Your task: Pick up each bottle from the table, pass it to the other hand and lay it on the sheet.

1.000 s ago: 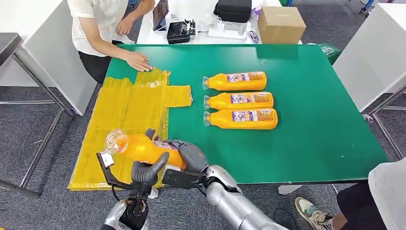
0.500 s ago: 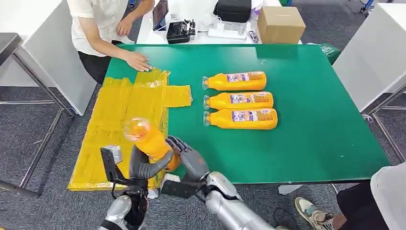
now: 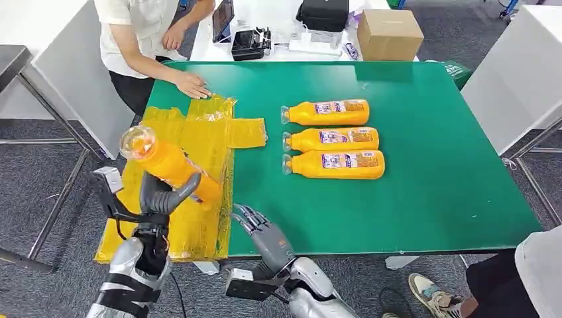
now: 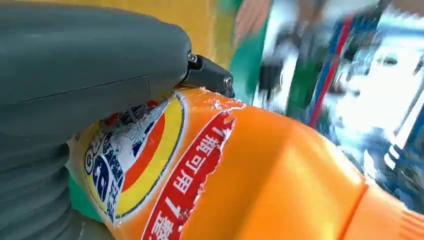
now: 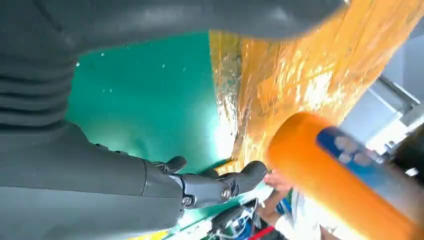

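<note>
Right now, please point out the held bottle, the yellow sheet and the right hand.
held bottle point(image 3: 169, 165), head view, on its orange body.
yellow sheet point(image 3: 199, 136), head view, on a bare part.
right hand point(image 3: 265, 233), head view, on its middle.

The green desk point(image 3: 431, 179) carries a yellow sheet point(image 3: 192, 142) along its left side, three orange bottles point(image 3: 335, 139) lying side by side mid-desk, and a person's hand point(image 3: 192, 85).

Sheet point(image 3: 179, 152) on table point(image 3: 431, 179) left side, 3 bottles point(image 3: 333, 138) in row to its right, held bottle point(image 3: 169, 165) above sheet
</note>
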You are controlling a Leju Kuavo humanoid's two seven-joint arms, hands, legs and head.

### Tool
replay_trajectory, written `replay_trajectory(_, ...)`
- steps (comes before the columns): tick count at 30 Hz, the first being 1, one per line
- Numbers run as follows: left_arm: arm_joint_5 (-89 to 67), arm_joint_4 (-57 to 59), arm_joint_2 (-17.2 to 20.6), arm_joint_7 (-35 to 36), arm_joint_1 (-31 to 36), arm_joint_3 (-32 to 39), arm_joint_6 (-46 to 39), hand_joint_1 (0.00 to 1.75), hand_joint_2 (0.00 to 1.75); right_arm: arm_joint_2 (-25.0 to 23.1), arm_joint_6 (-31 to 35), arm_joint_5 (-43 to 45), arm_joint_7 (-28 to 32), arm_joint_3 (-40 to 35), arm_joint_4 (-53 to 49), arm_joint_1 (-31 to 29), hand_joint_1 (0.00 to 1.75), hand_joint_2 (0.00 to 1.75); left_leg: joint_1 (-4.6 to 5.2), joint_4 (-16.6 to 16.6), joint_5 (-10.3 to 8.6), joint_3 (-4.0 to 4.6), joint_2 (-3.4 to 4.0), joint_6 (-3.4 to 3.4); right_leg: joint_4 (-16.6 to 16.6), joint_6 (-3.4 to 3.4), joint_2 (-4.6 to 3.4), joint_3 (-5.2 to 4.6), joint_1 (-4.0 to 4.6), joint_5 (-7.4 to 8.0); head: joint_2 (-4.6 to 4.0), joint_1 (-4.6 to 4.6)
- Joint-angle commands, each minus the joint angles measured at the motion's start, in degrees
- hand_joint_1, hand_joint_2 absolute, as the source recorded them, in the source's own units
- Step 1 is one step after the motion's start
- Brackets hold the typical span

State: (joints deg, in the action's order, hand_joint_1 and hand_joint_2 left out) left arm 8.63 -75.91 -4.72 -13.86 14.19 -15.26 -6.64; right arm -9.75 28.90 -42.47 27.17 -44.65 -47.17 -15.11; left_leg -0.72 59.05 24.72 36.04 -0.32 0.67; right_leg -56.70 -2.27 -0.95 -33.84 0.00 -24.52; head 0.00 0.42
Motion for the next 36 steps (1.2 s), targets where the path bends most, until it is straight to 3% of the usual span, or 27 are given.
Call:
replay_trajectory(1, -48.3, 17.4, 6.1, 9.1, 14.2, -7.3, -13.1, 1.75, 1.75, 2.9, -0.5, -4.6, -3.3, 2.0, -8.0, 1.1, 0.00, 0.00, 0.05, -0.1, -0.10, -0.18, -0.33, -0.01, 0.0, 0.06, 0.44, 0.25, -0.03, -0.08, 0.00, 0.00)
replay_trajectory(3, -48.6, 18.1, 5.7, 8.4, 14.1, -6.6, -13.4, 1.75, 1.75, 2.8, -0.8, -4.7, -3.5, 2.1, -8.0, 1.1, 0.00, 0.00, 0.09, -0.1, -0.09, -0.31, -0.33, 0.00, 0.0, 0.05, 0.47, 0.37, -0.06, -0.09, 0.00, 0.00)
replay_trajectory(6, -62.5, 26.7, 6.9, 16.8, 18.9, -11.4, -8.8, 1.75, 1.75, 3.0, -0.8, -6.5, -3.8, 2.1, -8.9, 1.4, 0.00, 0.00, 0.05, -0.1, -0.09, -0.18, -0.28, -0.01, 0.0, 0.02, 0.35, 0.25, -0.03, -0.04, 0.00, 0.00)
replay_trajectory(12, -67.7, 46.2, 3.0, 16.8, 29.1, -10.5, -0.5, 1.75, 1.75, 2.2, -4.5, -5.9, -2.8, 2.2, -10.2, 2.2, 0.00, 0.00, 0.00, 0.0, -0.11, -0.07, -0.29, -0.03, 0.0, 0.02, 0.38, 0.14, 0.01, -0.03, 0.00, 0.00)
replay_trajectory(25, -67.7, 46.7, 2.9, 16.7, 29.5, -10.2, 0.3, 1.75, 1.75, 2.2, -4.6, -5.7, -2.5, 2.2, -10.1, 2.2, 0.00, 0.00, 0.03, 0.0, -0.07, -0.15, -0.06, -0.02, -0.1, 0.01, 0.20, 0.16, -0.02, -0.03, 0.00, 0.00)
replay_trajectory(30, -68.4, 54.4, 2.8, 17.8, 33.8, -11.7, 11.5, 1.75, 1.75, 1.3, -5.0, -4.1, -0.8, 1.8, -8.3, 1.3, 0.00, 0.00, 0.00, 0.0, -0.09, -0.03, -0.06, -0.03, -0.1, 0.01, 0.17, 0.05, 0.01, 0.00, 0.00, -0.02)
replay_trajectory(32, -68.1, 56.7, 2.4, 19.0, 34.7, -11.0, 12.1, 1.73, 1.75, 0.8, -4.9, -3.4, -0.4, 1.5, -6.8, 0.5, 0.00, 0.00, 0.02, 0.0, -0.09, -0.11, -0.06, -0.03, -0.1, 0.02, 0.19, 0.13, 0.00, -0.01, 0.00, 0.00)
replay_trajectory(33, -67.9, 57.2, 2.2, 19.2, 34.8, -10.6, 12.1, 0.03, 1.75, 0.6, -4.7, -3.3, -0.2, 1.4, -6.4, 0.4, 0.00, 0.00, 0.02, 0.0, -0.09, -0.07, 0.00, -0.03, -0.1, 0.01, 0.10, 0.09, -0.01, 0.02, 0.00, 0.00)
replay_trajectory(35, -62.9, 56.8, 2.0, 16.4, 33.7, -6.3, 14.3, 0.00, 1.75, 0.3, -4.0, -2.9, 0.2, 1.4, -5.7, 0.4, 0.00, 0.00, 0.05, -0.1, -0.08, -0.20, 0.06, -0.04, -0.1, 0.02, 0.06, 0.20, -0.03, 0.01, 0.00, -0.02)
replay_trajectory(36, -56.7, 56.5, 1.9, 11.7, 33.0, -1.4, 18.6, 0.00, 1.75, 0.5, -3.4, -2.7, 0.9, 1.1, -5.2, 0.4, 0.00, 0.00, 0.04, -0.1, -0.09, -0.21, 0.11, -0.04, -0.1, 0.02, 0.00, 0.18, -0.02, 0.03, 0.00, 0.00)
